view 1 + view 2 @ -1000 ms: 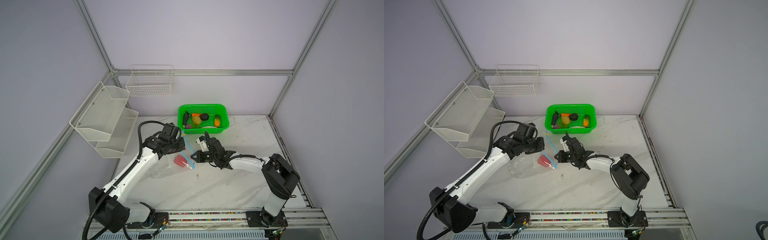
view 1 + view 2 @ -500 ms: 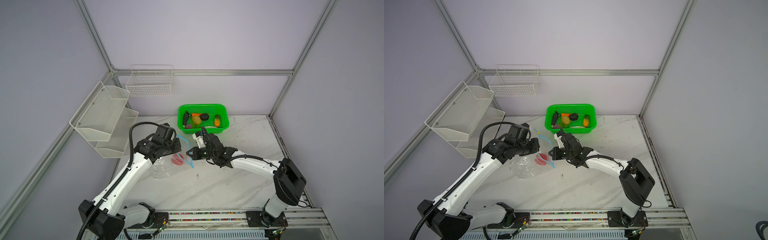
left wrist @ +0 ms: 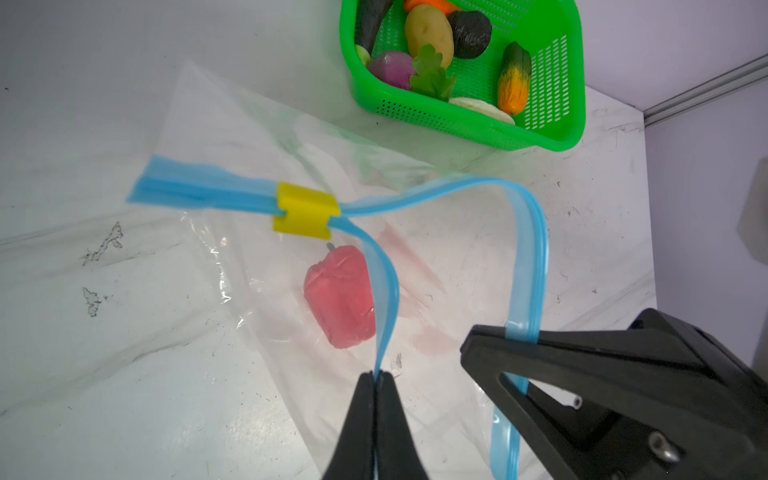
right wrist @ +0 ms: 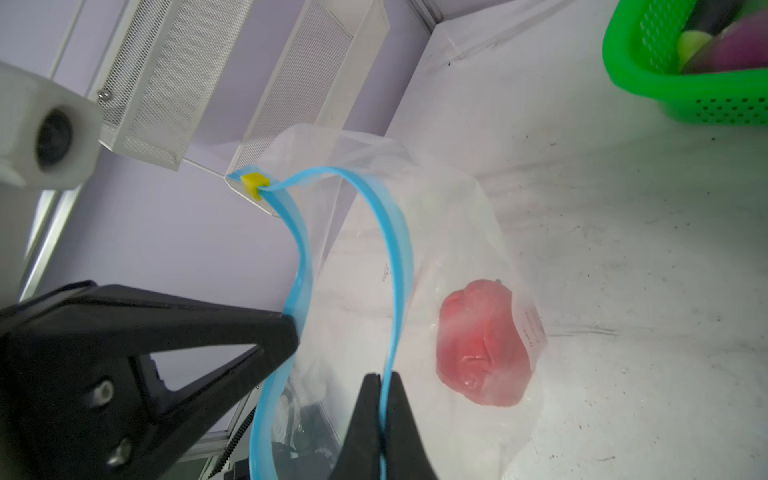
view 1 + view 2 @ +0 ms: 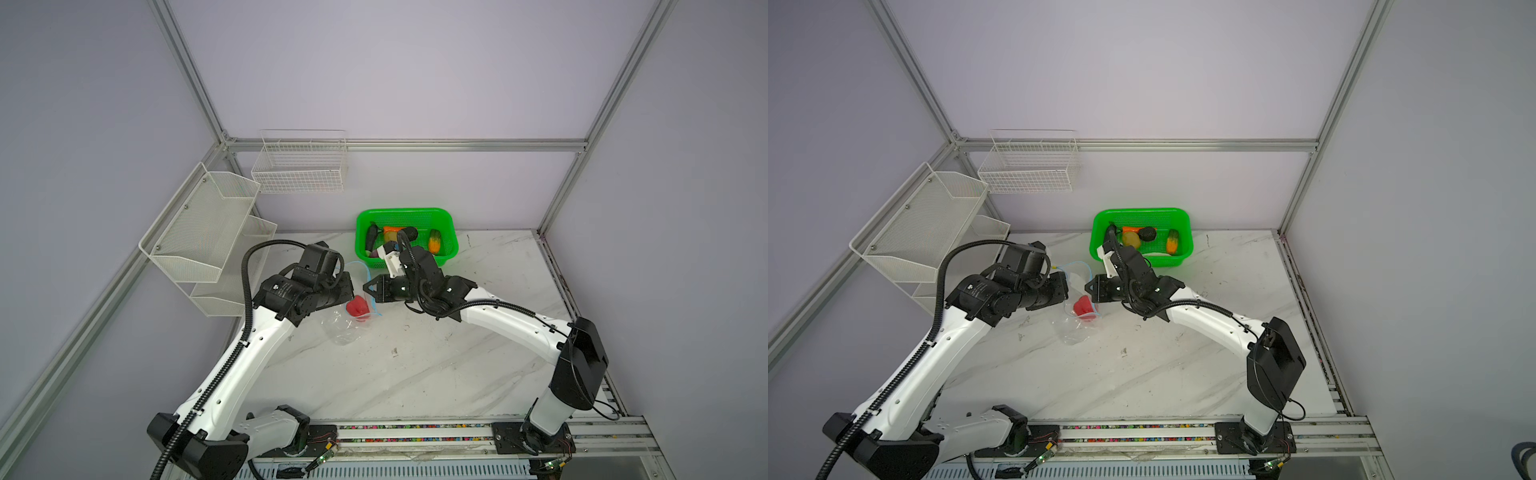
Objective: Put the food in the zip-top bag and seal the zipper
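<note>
Above the marble desk [image 5: 415,374], the clear zip-top bag [image 3: 124,291] hangs with its mouth spread, near a green basket [image 5: 405,211] of toy vegetables [image 3: 428,31]. The left gripper [image 3: 376,378], pressed together, pinches one lip of the blue zipper [image 3: 528,257]. The right gripper [image 4: 380,378], likewise clamped, pinches the opposite lip. A red pepper [image 3: 338,297] rests inside the bag. The yellow slider [image 3: 305,212] sits near the zipper's end.

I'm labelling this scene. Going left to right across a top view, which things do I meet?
Left to right: white mesh shelf → red pepper inside the zip-top bag → orange-green vegetable in the green basket.
</note>
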